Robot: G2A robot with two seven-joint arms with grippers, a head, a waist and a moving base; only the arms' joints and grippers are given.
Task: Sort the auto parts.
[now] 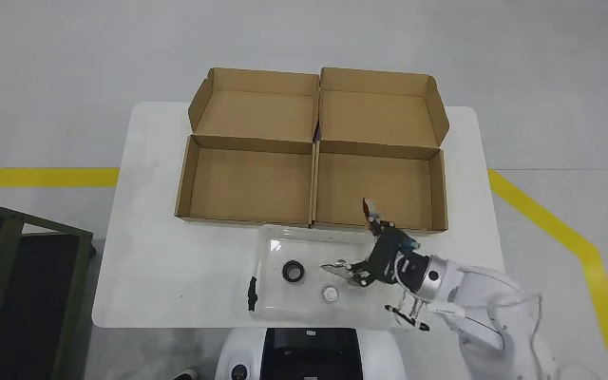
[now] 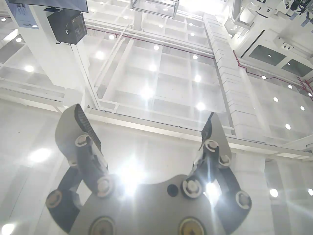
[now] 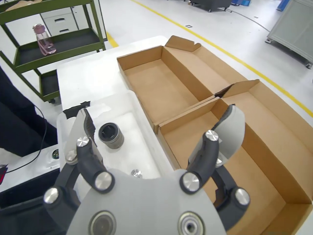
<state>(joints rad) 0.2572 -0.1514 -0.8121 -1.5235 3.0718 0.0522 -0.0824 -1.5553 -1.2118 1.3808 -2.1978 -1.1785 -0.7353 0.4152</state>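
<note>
The right claw (image 3: 159, 121) hangs with its fingers spread wide and nothing between them. One finger is above the clear plastic tray (image 1: 269, 239) and the other above the near wall of the right cardboard box (image 1: 380, 190). In the tray a dark metal sleeve (image 3: 111, 135), a short hollow cylinder, stands on end just beside the tray-side finger and apart from it. A small silver part (image 3: 136, 173) lies nearer the claw's base; it is too small to name, perhaps a cap or nut. From the top view the sleeve (image 1: 294, 273) is in the tray's left part, and the silver part (image 1: 329, 294) is close under the claw (image 1: 348, 237). A strip of black tape (image 1: 252, 290) marks the tray's left end. The left cardboard box (image 1: 245, 185) sits touching the right one, both with lids folded back, just beyond the tray on the white worktop (image 1: 142, 237). The left claw (image 2: 144, 113) points up at a white gridded ceiling (image 2: 171, 74), its toothed fingers also wide apart and holding nothing. Beside the worktop stands a green cart (image 3: 51, 20) carrying a pink bottle (image 3: 44, 40), and a yellow floor line (image 1: 57, 177) runs across the pale floor.
</note>
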